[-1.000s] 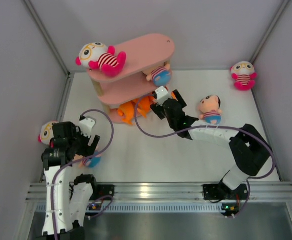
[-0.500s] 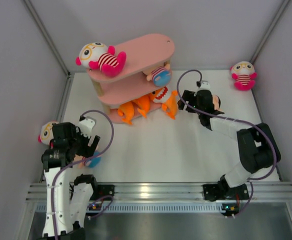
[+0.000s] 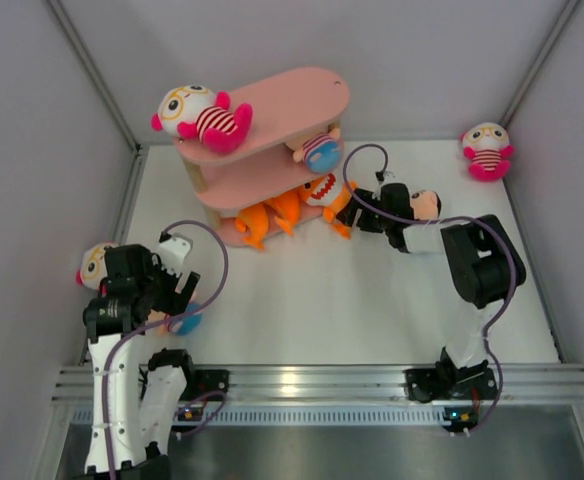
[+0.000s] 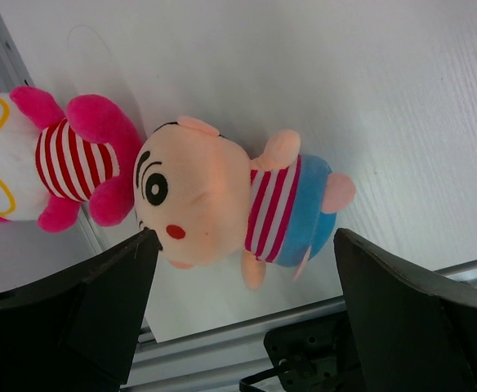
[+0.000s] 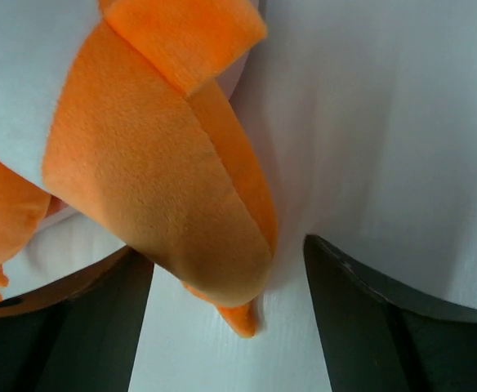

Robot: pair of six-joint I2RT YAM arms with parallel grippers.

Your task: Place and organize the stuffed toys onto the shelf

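Observation:
The pink shelf [image 3: 272, 105] stands at the back left. A white-headed doll [image 3: 197, 115] lies on its top board, a peach-headed doll [image 3: 318, 151] on the middle one, and orange sharks [image 3: 267, 215] on the bottom. Another shark [image 3: 327, 193] lies partly on the bottom board, its tail out over the table. My right gripper [image 3: 358, 216] is open around that shark's tail [image 5: 157, 180], and a gap shows at the right finger [image 5: 361, 310]. My left gripper [image 4: 245, 245] is open over a peach-headed doll [image 4: 222, 200], with a white-headed doll [image 4: 51, 163] beside it.
A peach-headed doll [image 3: 424, 204] lies behind my right arm, partly hidden. A white-headed doll [image 3: 487, 150] sits in the back right corner. White walls enclose the table on three sides. A metal rail [image 3: 312, 382] runs along the near edge.
My right arm pulled back from the shelf toward the right, then returned to the shark at the edge of the shelf. Its jaws have narrowed a little. The left arm has not moved.

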